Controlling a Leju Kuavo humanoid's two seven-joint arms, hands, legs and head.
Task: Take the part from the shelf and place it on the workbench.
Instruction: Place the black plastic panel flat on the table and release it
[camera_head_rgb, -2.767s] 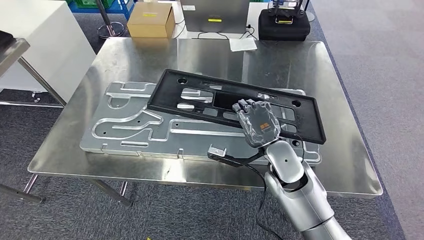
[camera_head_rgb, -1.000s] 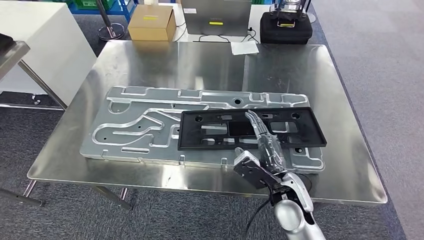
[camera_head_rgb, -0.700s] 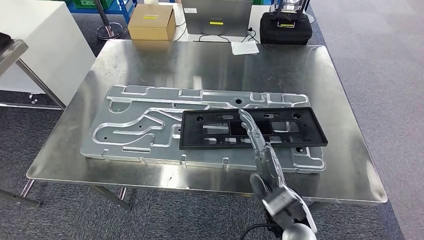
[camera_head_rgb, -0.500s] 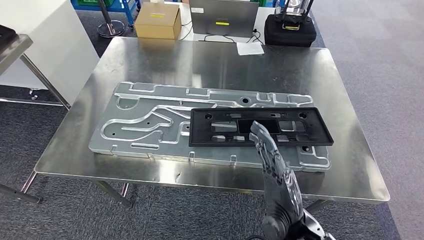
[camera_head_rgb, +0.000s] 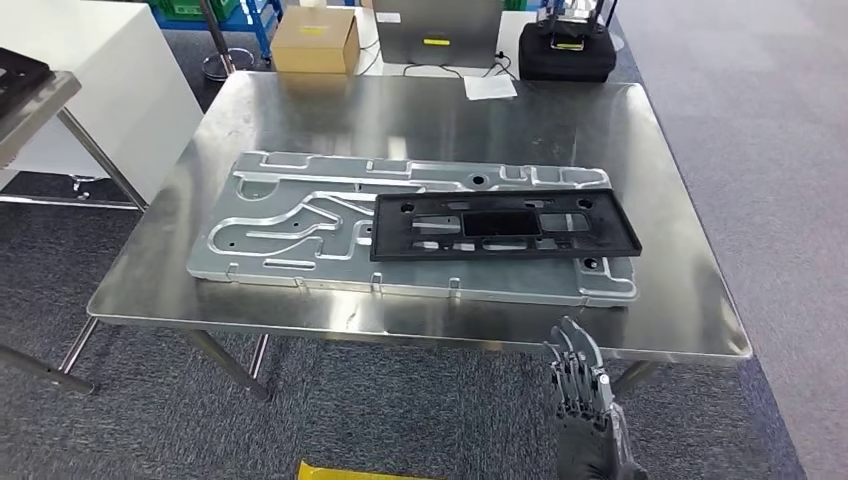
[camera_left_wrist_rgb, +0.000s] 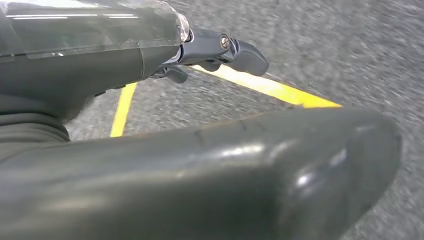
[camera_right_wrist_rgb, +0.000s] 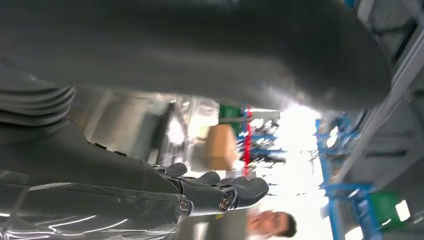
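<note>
Workbench (camera_head_rgb: 300, 110): you see a brushed, reflective steel top.
Fixture plate (camera_head_rgb: 290, 225): flat aluminium slab on the bench, milled with winding grooves.
Black part (camera_head_rgb: 500, 225): matte rectangular frame with cut-outs, lying flat on the plate's right half.
Right hand (camera_head_rgb: 582, 400): below the bench's near edge, well apart from the part, fingers loosely extended, grasping nothing.
Left hand (camera_left_wrist_rgb: 150, 45): over grey carpet with yellow tape; you can see nothing held, dark fingers extended.
</note>
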